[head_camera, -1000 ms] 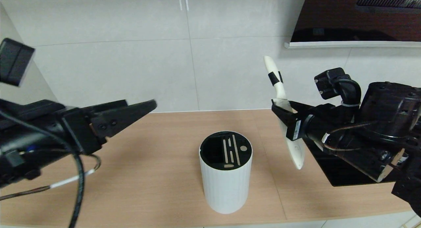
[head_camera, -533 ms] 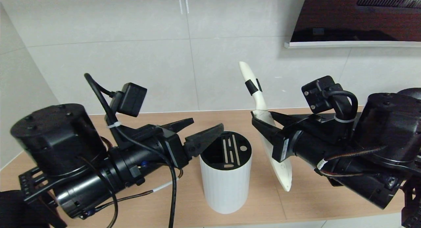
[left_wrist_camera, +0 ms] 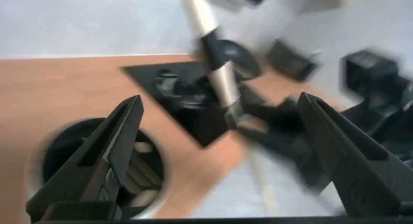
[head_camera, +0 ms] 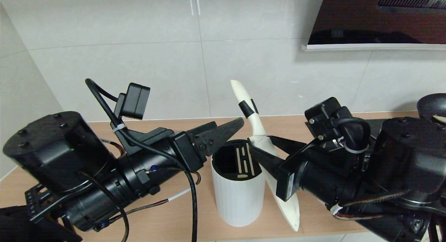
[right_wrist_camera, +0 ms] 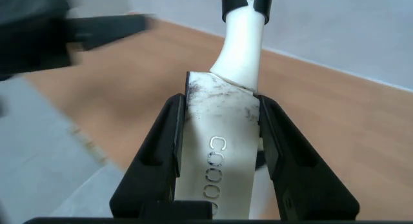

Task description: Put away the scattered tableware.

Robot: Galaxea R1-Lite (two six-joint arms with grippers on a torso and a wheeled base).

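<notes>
Knife (head_camera: 257,127), clenched in the right gripper (head_camera: 262,144), is now hanging blade-down just beside the white holder (head_camera: 238,200), both arms having closed in, while the released left gripper (head_camera: 228,125) is hovering over the holder's rim, so slotting looks close.

Left gripper (head_camera: 227,126) points inward from the left, roughly level, jaws spread wide. Right gripper (head_camera: 263,146), angled inward, clamps a white black-banded knife (head_camera: 241,95) at its blade.

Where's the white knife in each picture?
Head view: white knife in the middle, tilted, right of the white holder.
Left wrist view: white knife blurred, in the middle.
Right wrist view: white knife close up, clamped in the right gripper.
Shared landmark: black band on its handle.
</notes>
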